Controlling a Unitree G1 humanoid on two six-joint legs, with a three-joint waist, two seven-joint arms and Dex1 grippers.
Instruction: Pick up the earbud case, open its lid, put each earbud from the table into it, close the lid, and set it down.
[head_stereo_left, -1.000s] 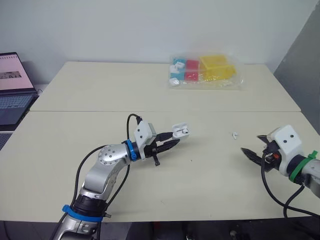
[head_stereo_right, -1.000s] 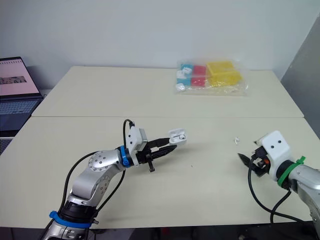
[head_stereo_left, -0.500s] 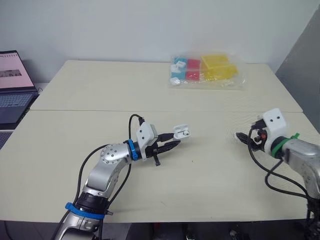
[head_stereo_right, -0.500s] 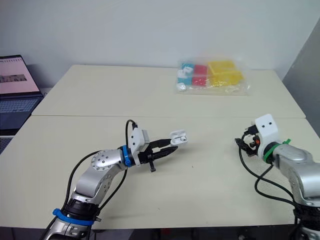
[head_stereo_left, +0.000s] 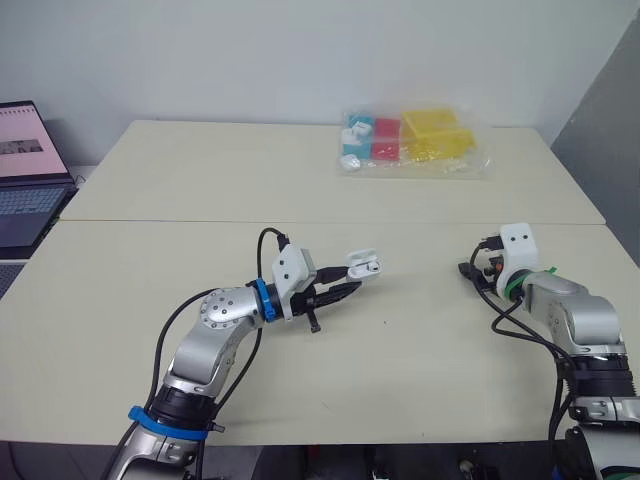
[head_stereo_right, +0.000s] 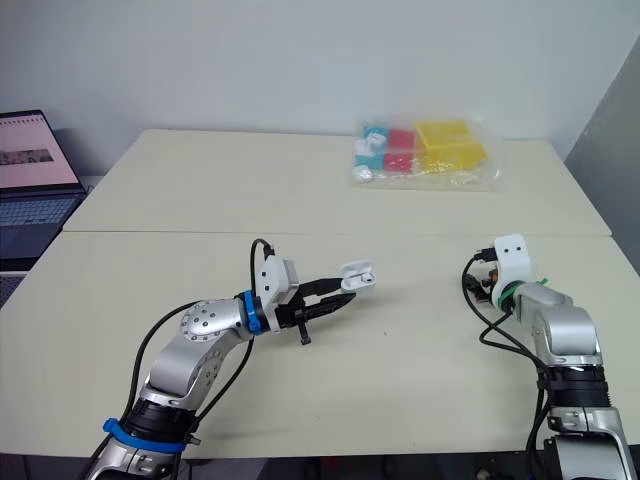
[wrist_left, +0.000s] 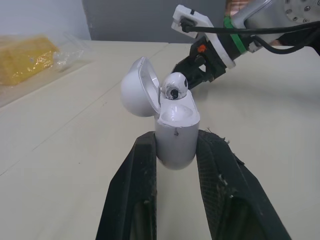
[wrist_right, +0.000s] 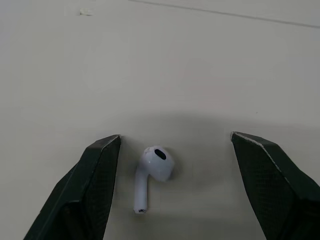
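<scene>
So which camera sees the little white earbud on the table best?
The right wrist view: the small white plastic earbud lies whole between the right gripper's open fingers. From the head, that gripper hides it.

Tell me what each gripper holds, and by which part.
Left gripper: earbud case, pinched by its lower body, lid open. Right gripper: nothing; it is open, straddling the earbud on the table.

The silver left arm (head_stereo_left: 222, 318), ringed in blue at the wrist, was extended forward from a bent elbow. Its black two-fingered left tool (head_stereo_left: 348, 286) was clamped on the lower body of the white plastic earbud case (wrist_left: 175, 132). The silver right arm (head_stereo_left: 560, 312), banded in green, was bent inward. Its right tool (wrist_right: 176, 137) was spread wide and low, seemingly just clear of the pale beige desk (head_stereo_left: 400, 360).
</scene>
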